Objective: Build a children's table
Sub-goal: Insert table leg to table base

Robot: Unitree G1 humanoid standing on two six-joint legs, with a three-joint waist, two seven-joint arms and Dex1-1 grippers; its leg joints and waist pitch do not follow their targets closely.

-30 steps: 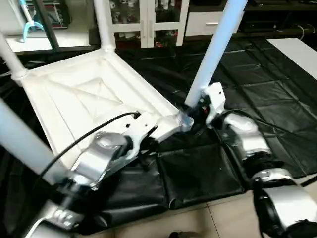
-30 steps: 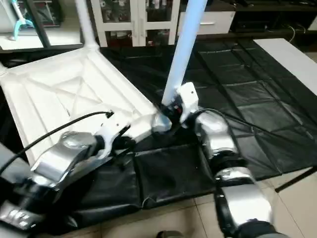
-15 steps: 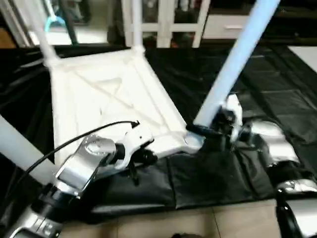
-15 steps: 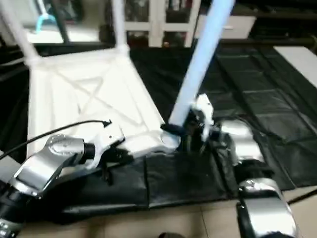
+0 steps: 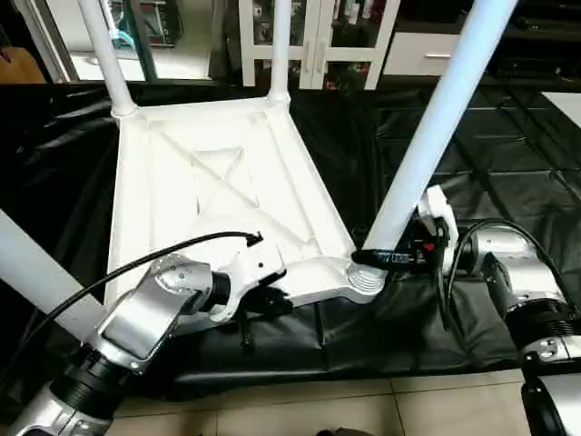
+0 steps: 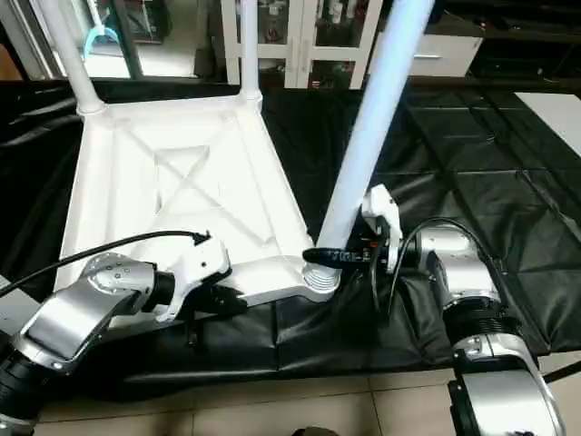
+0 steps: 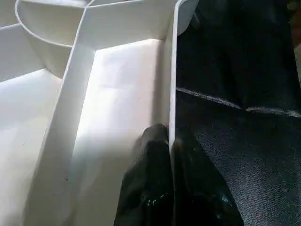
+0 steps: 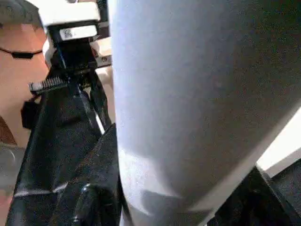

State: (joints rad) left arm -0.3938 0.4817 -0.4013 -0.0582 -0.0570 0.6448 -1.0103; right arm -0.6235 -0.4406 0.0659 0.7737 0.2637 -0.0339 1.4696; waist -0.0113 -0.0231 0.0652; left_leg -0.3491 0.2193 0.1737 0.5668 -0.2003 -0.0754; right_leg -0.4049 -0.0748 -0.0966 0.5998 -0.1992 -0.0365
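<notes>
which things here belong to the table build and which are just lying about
Job:
table top, upside down
near leg, clamped by right pincer
far legs
left pincer, shut on the top's rim

Lying about:
black sheet
glass-door cabinet

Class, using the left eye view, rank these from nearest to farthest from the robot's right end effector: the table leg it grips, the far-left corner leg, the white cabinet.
1. The gripped leg, between the right end effector fingers.
2. The far-left corner leg, across the tabletop.
3. The cabinet, at the back.

A living room: black table sheeting, glass-door cabinet of household items.
</notes>
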